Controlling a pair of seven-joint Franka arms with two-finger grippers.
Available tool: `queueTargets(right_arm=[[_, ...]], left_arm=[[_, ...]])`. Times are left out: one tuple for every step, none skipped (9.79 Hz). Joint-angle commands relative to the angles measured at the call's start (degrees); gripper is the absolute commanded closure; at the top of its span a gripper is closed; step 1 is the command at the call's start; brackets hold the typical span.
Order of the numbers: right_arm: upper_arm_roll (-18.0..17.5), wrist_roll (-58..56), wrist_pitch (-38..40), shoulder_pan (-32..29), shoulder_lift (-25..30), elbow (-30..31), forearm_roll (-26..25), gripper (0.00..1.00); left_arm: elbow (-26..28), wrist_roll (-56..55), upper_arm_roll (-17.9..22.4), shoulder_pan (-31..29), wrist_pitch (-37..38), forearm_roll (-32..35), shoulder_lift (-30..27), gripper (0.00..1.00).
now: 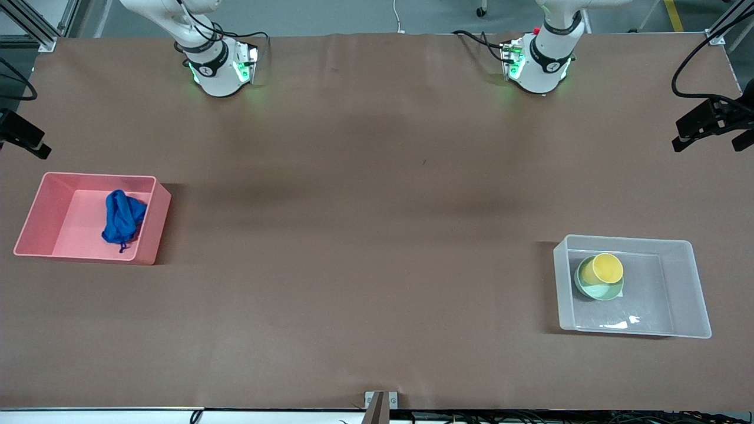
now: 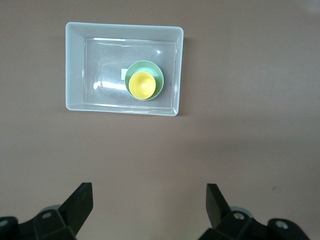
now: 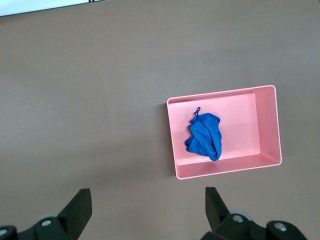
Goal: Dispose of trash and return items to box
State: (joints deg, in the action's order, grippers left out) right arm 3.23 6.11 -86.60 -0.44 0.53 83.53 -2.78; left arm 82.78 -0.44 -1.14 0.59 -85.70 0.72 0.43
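Note:
The bright-blue cloth wad (image 1: 122,219) lies inside the pink bin (image 1: 154,227), toward the right arm's end of the table. It also shows in the right wrist view (image 3: 205,137), in the bin (image 3: 227,171). The yellow cup (image 1: 608,268) sits in the mint-green bowl (image 1: 604,290) inside the clear tub (image 1: 683,282), toward the left arm's end. The left wrist view shows cup (image 2: 142,85), bowl (image 2: 156,75) and tub (image 2: 75,65). My left gripper (image 2: 149,194) is open and empty, high over bare table beside the tub. My right gripper (image 3: 148,195) is open and empty, high over bare table beside the bin. Both hands show in the front view.
The two arm bases (image 1: 221,70) (image 1: 539,65) stand at the edge farthest from the front camera. My black grippers (image 1: 707,121) (image 1: 23,138) sit at the table's two ends. Brown table surface lies between bin and tub.

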Motion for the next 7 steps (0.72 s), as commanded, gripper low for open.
queueTargets(right_arm=[[-0.1, 0.2, 0.0, 0.0, 0.0, -0.4, -0.7, 0.0], [-0.1, 0.2, -0.1, 0.1, 0.0, -0.3, -0.7, 0.0], [-0.1, 0.2, -0.1, 0.0, 0.0, -0.4, -0.7, 0.0], [-0.1, 0.2, -0.1, 0.0, 0.0, -0.3, -0.7, 0.0], [-0.1, 0.3, -0.2, -0.1, 0.0, -0.4, -0.8, 0.0], [-0.1, 0.2, -0.4, -0.1, 0.0, -0.4, -0.8, 0.0], [-0.1, 0.3, -0.4, 0.0, 0.0, -0.4, -0.8, 0.0]], left_arm=[[3.4, -2.1, -0.4, -0.1, -1.1, 0.3, -0.9, 0.0], [3.4, -3.0, -0.4, 0.1, -1.1, 0.1, -0.9, 0.0], [3.4, -2.9, -0.5, 0.0, -1.0, 0.0, -1.0, 0.0], [3.3, -2.7, -0.6, 0.0, -1.0, 0.0, -1.0, 0.0], [3.2, -2.7, -0.6, 0.1, -1.0, 0.0, -1.0, 0.0], [3.1, -2.6, -0.6, 0.1, -1.0, 0.0, -0.9, 0.0], [3.0, -1.9, -0.6, 0.0, -0.9, 0.0, -0.9, 0.0]])
